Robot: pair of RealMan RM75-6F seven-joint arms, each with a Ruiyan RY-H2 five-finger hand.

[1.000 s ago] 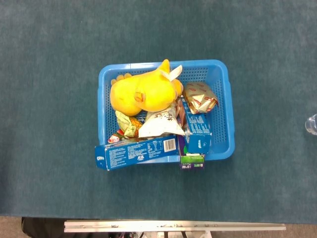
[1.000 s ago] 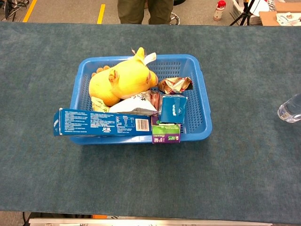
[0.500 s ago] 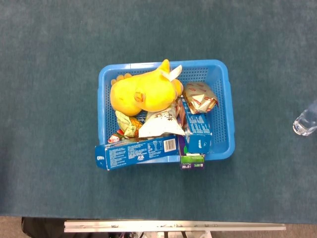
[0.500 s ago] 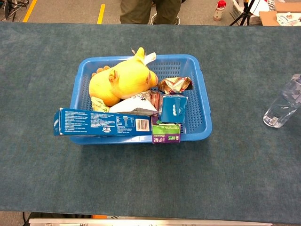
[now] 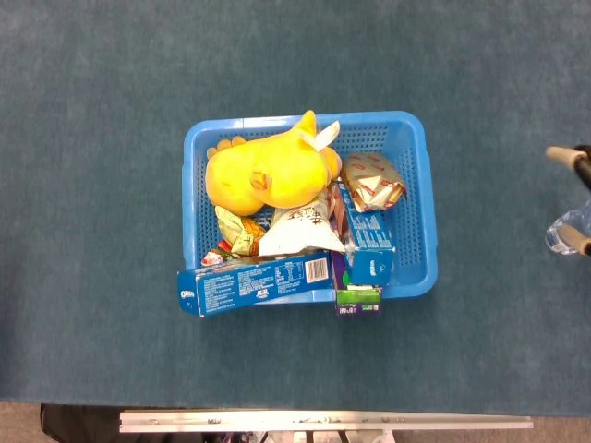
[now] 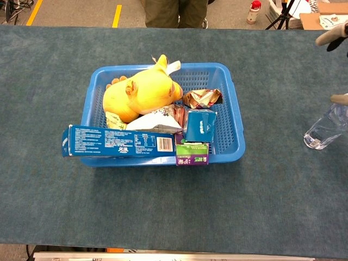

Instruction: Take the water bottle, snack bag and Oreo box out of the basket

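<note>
Water bottle [image 6: 326, 129], clear plastic, is already outside the basket [image 6: 231, 87], standing upright on the blue-green table cover [image 6: 163, 217] at the far right edge, well apart from the basket. The right hand [image 6: 337, 65] shows only as a few fingertips [image 5: 565, 157] at that edge, spread around the bottle's top; whether they actually touch or grip it I cannot tell. The left hand is out of sight. Upright as it is, the bottle should stay standing if the fingers let go, since its base sits flat. The Oreo box [image 6: 117, 142] lies across the basket's near rim, one end jutting past the left corner, so it should lift freely. The snack bag [image 6: 157, 120] sits behind it, wedged beneath a yellow plush toy [image 6: 141, 92] and beside a small blue carton [image 6: 200, 125], which may drag along when the bag is pulled.
</note>
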